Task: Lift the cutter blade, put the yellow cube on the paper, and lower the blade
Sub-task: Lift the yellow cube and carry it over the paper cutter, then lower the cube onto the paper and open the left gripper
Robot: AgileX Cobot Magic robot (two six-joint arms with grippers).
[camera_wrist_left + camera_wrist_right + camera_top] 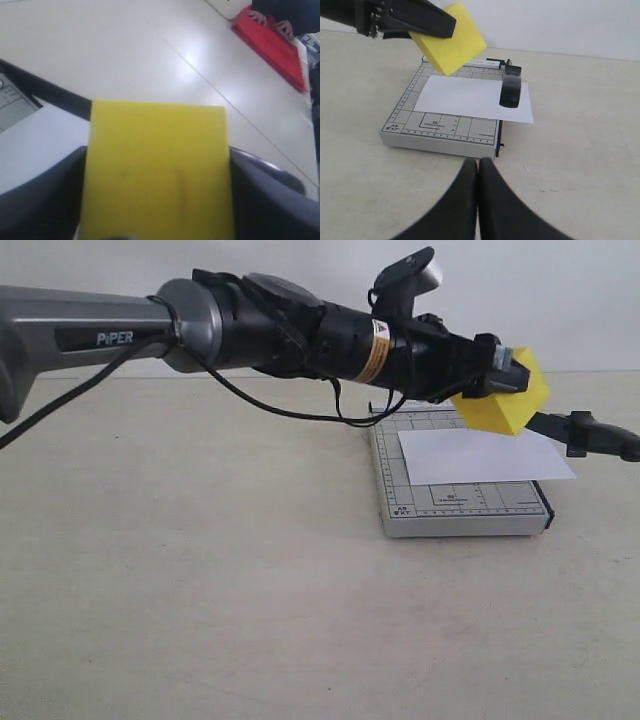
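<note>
Reaching in from the left, the left gripper [512, 372] is clamped on the yellow cube [508, 408], holding it tilted in the air above the paper [480, 458]. The paper lies on the grey board [450, 508]. At the board's right edge the cutter blade [592, 436] stands lifted, and the right gripper [478, 172], fingers pressed together and empty, hovers over the table [200, 590] well away from the board.

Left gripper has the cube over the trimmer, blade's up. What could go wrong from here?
1. The yellow cube hangs tilted in the left gripper, clear above the paper. If released there, it may land on an edge, tumble and shove the sheet.
2. The cutter blade stands raised, and the shut right gripper is well away from it. A knock could drop it.
3. The paper overhangs the board on the blade side, so a nudge would skew it.
</note>
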